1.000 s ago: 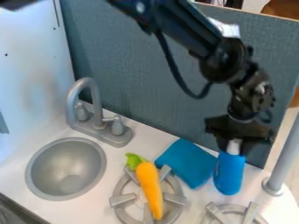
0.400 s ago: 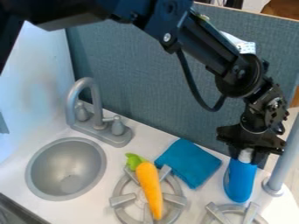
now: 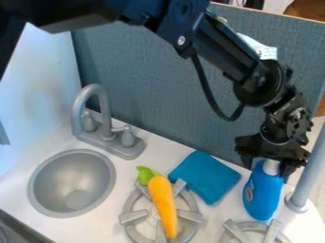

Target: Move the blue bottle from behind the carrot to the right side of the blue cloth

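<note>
At the left end of the white desk point(image 3: 16, 190), beside a pale upright panel point(image 3: 38, 80), sits a round grey metallic sink basin point(image 3: 71, 182), with a grey curved faucet point(image 3: 105, 114) towards the back edge. Further right, an orange toy carrot with a green leafy top point(image 3: 165, 204) lies lengthwise across a grey round burner grate point(image 3: 132, 217). A folded teal cloth point(image 3: 204, 176) lies just behind it, near the back edge and the blue-grey textured partition point(image 3: 146, 85). Near the right end, the tool point(image 3: 268, 169) is at the white neck of a blue plastic bottle point(image 3: 262, 197); it has released the bottle. The bottle lies directly below the tool, long axis near upright, its top leaning slightly right. A second grey burner grate point(image 3: 274, 231) sits just in front; a grey round post point(image 3: 310, 166) stands close by on the right.
</note>
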You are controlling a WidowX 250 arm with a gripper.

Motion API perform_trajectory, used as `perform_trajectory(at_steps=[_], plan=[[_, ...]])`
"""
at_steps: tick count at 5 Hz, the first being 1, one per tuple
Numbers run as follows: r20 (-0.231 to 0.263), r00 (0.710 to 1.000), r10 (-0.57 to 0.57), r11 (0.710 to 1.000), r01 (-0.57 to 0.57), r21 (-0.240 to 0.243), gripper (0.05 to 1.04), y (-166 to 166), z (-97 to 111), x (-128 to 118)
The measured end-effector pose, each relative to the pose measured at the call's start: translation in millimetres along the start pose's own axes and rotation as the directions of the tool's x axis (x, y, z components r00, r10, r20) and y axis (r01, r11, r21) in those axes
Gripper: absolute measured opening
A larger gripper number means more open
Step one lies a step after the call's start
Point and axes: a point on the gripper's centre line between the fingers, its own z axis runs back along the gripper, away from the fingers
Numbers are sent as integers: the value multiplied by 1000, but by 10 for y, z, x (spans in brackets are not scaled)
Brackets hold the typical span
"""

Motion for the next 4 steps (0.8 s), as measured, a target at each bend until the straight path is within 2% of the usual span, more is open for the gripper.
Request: perform_trajectory(at_steps=[1,2,3,4], plan=[[-18,1000,-4,1000,4,-7,1005,39,-31,-113],[18,999,32,997,-30,-73,1004,-21,327,6],[46,997,65,987,-57,-150,1004,-31,822,122],[24,999,38,992,-35,-122,1004,172,1404,184]])
